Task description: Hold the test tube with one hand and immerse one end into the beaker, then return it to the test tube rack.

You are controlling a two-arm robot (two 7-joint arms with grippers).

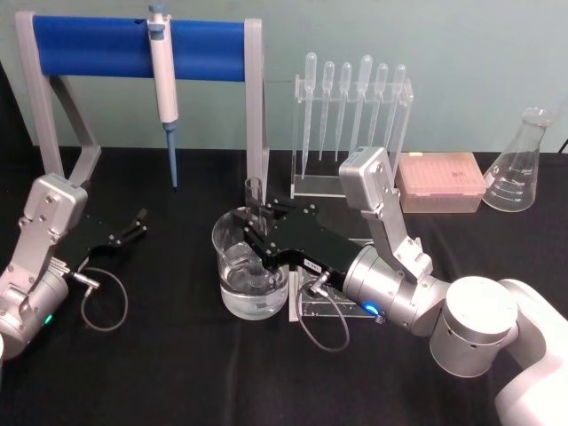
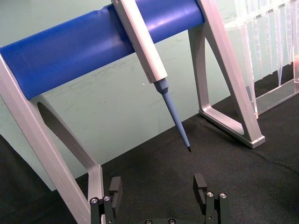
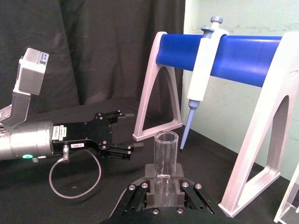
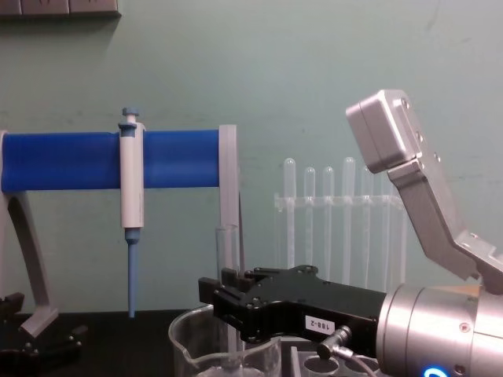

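Gripping the long clear glass test tube (image 3: 166, 156) between its fingers, the black right gripper (image 1: 258, 229) is clenched on the glass and holds it upright, the open rim standing clear above the fingers. It hangs over the wide clear glass beaker (image 1: 227, 266), which stands near the middle of the black-clothed desk (image 1: 177, 373) with clear liquid in its bottom. In the chest view the tube runs down past the beaker's rolled rim, so its lower part is inside the glass. Whether the round end reaches the liquid cannot be told. A small clear plastic rack (image 1: 324, 306) sits on the desk just beside the beaker, under the right arm. The black left gripper (image 1: 135, 224) lies low at the desk's left side, well apart from the beaker, its fingers spread and holding nothing. Behind stand a blue bar on grey legs (image 1: 98, 40) with a white-and-blue pipettor (image 1: 162, 80) hanging from it, and a clear stand of thin plastic pipettes (image 1: 351, 98).
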